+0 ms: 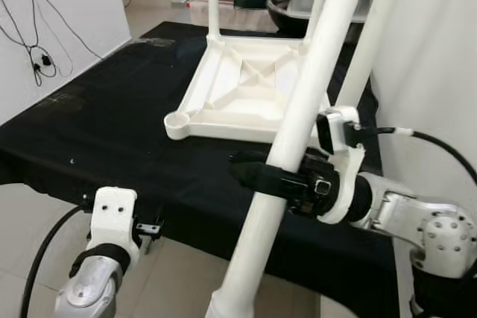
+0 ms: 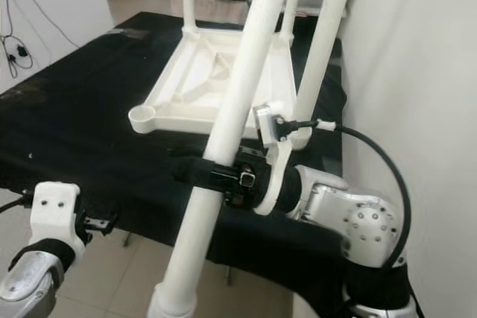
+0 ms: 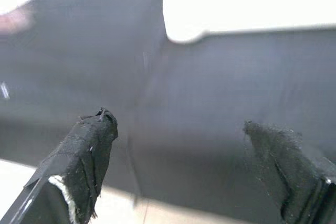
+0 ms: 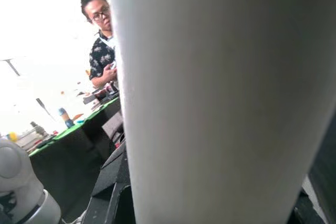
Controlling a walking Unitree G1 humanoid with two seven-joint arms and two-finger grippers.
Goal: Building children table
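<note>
I am working with the white tabletop (image 1: 246,87) lying upside down on the black-covered worktop (image 1: 112,124), underside up so its corner sockets are facing me; some legs are already standing in the far corners, while the near socket (image 1: 177,120) is sitting empty. My right pincer (image 1: 257,173) is clamping a loose white leg (image 1: 298,132) around its middle, tilted above the worktop, I judge to steer an end toward that socket. My left pincer (image 3: 178,166) is hanging wide apart near the worktop's front edge, holding nothing.
</note>
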